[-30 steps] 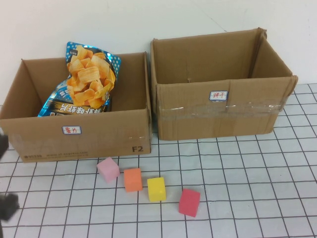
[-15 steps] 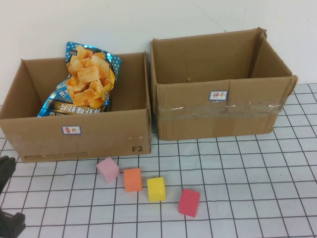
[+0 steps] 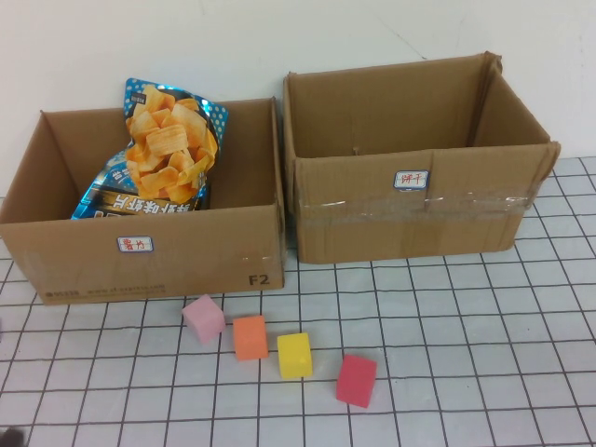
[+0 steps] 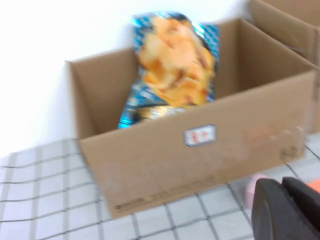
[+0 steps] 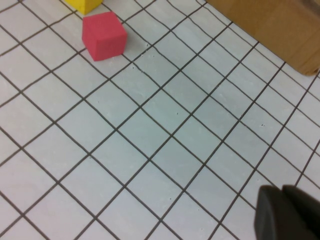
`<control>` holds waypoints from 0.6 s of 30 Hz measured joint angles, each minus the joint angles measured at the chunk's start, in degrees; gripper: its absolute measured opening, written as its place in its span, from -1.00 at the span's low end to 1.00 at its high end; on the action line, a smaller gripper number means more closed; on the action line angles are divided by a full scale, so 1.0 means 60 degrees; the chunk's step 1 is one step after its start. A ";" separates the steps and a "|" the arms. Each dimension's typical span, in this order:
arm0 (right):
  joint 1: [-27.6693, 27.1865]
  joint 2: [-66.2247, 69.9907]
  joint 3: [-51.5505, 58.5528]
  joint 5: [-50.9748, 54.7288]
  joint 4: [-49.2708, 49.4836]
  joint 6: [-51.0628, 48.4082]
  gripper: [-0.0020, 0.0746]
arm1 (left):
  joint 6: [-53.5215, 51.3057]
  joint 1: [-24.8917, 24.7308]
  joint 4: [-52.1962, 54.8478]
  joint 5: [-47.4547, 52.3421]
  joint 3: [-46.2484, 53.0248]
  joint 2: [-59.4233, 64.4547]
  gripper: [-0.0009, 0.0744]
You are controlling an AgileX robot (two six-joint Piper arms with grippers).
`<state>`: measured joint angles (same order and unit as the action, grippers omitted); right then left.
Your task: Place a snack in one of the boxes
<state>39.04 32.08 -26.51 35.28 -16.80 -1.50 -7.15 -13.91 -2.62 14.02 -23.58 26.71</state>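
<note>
A blue snack bag of orange chips point(image 3: 158, 154) stands inside the left cardboard box point(image 3: 149, 251), leaning on its back wall; it also shows in the left wrist view point(image 4: 172, 62). The right cardboard box point(image 3: 419, 200) is empty. My left gripper point(image 4: 285, 210) is shut and empty, high over the table in front of the left box point(image 4: 200, 155), and almost out of the high view. My right gripper point(image 5: 287, 212) is shut and empty over bare grid table, out of the high view.
Pink point(image 3: 203, 318), orange point(image 3: 250, 337), yellow point(image 3: 294, 355) and red point(image 3: 356, 379) foam cubes lie in a row in front of the boxes. The red cube point(image 5: 103, 36) shows in the right wrist view. A white wall stands behind the boxes.
My left gripper has come down a little and is almost out of the high view. The snack bag, boxes and cubes have not moved.
</note>
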 joint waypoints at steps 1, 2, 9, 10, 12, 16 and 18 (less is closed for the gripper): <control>0.0000 0.0000 0.0000 0.0000 0.0000 0.0000 -0.95 | 0.0017 0.0204 -0.0003 -0.0236 0.0264 -0.0248 -0.98; 0.0000 0.0000 0.0000 0.0000 0.0000 0.0000 -0.95 | 0.0017 0.0405 -0.0003 -0.0470 0.0564 -0.0570 -0.98; 0.0000 0.0000 0.0000 0.0000 0.0000 0.0000 -0.95 | 0.0056 0.1519 -0.0003 -0.1238 0.2651 -0.2942 -0.98; 0.0000 0.0000 0.0000 0.0000 0.0000 0.0000 -0.95 | 0.0071 0.1641 -0.0003 -0.1256 0.2901 -0.3198 -0.98; 0.0000 0.0000 0.0000 0.0000 0.0000 0.0000 -0.95 | 0.0071 0.1847 -0.0003 -0.1256 0.3503 -0.3789 -0.98; 0.0000 0.0000 0.0000 0.0000 0.0000 0.0000 -0.95 | 0.0071 0.2054 -0.0026 -0.1025 0.4147 -0.4493 -0.98; 0.0000 0.0000 0.0000 0.0000 0.0000 0.0000 -0.95 | 0.0141 0.2060 -0.0063 -0.0603 0.4185 -0.4536 -0.98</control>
<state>39.04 32.08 -26.51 35.28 -16.80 -1.50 -6.30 -1.55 -3.00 10.40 1.53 -0.50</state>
